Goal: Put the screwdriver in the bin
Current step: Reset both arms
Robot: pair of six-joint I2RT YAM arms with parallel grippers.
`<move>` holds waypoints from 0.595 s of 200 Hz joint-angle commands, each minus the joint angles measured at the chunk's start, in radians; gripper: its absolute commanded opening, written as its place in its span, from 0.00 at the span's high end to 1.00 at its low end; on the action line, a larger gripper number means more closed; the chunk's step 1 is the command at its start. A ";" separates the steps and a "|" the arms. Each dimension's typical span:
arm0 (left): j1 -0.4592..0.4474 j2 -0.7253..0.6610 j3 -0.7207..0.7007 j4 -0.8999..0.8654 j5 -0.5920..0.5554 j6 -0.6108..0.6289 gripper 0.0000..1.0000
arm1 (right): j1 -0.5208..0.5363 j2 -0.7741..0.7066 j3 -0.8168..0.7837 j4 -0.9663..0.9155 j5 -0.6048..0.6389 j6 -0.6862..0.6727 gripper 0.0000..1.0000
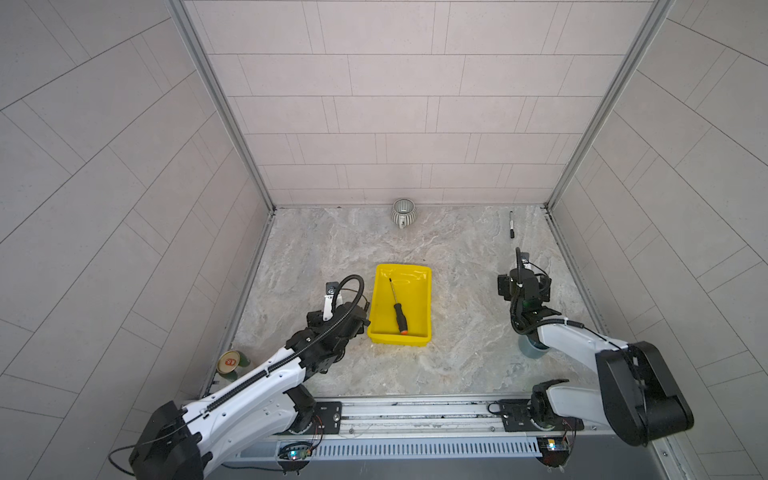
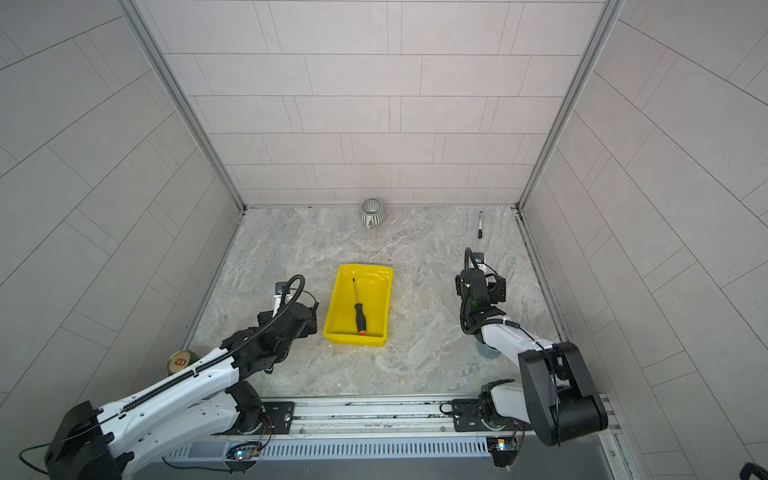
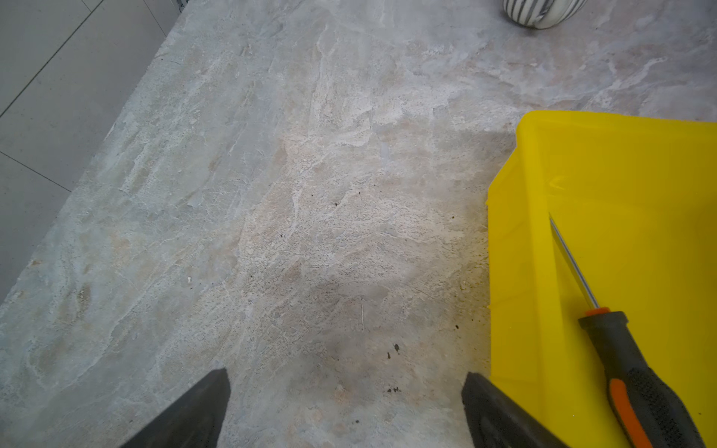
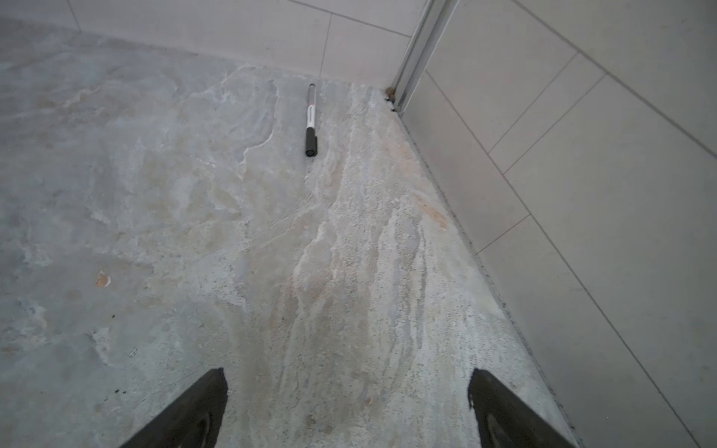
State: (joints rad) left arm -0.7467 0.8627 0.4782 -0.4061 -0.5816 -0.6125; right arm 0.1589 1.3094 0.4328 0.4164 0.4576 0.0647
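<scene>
The worktop [image 1: 457, 291] is a marbled grey slab walled by pale tiled panels on three sides. Both arms reach in from the near rail, one to each side of the bin.

The bin [image 1: 379, 307] [image 2: 338, 307] sits on the worktop near its middle, its long sides running front to back. The left pincer [image 3: 345, 407] hovers over bare worktop just beside the bin's left wall, its jaws spread wide and holding nothing. The right pincer [image 4: 347, 407] hangs well apart from the bin over bare worktop, jaws likewise spread wide and empty, facing the far right corner.

A can [image 1: 229, 362] lies by the left arm at the worktop's near left edge. A ribbed cup [image 1: 403, 211] stands against the back wall.

The screwdriver [image 1: 398, 308] [image 2: 358, 309] [image 3: 620, 349] lies flat on the bin's floor, slightly askew, its orange-capped handle towards the near wall and its thin shaft pointing towards the far end. No pincer touches it.

A marker [image 1: 511, 224] [image 4: 311, 120] lies on the worktop near the far right corner, ahead of the right pincer.
</scene>
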 commanded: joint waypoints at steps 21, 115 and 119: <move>0.004 -0.040 -0.019 -0.003 -0.003 -0.007 0.00 | -0.001 0.095 -0.057 0.372 -0.028 -0.094 0.03; 0.004 0.042 0.014 -0.012 0.006 -0.001 0.00 | -0.060 0.237 -0.061 0.495 -0.090 -0.025 0.00; 0.005 0.042 0.016 -0.013 0.005 -0.001 0.00 | -0.062 0.253 -0.075 0.552 -0.086 -0.022 0.00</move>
State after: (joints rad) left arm -0.7467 0.9009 0.4747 -0.4038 -0.5716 -0.6121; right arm 0.1131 1.5360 0.3824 0.8734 0.3847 0.0097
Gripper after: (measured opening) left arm 0.999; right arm 0.993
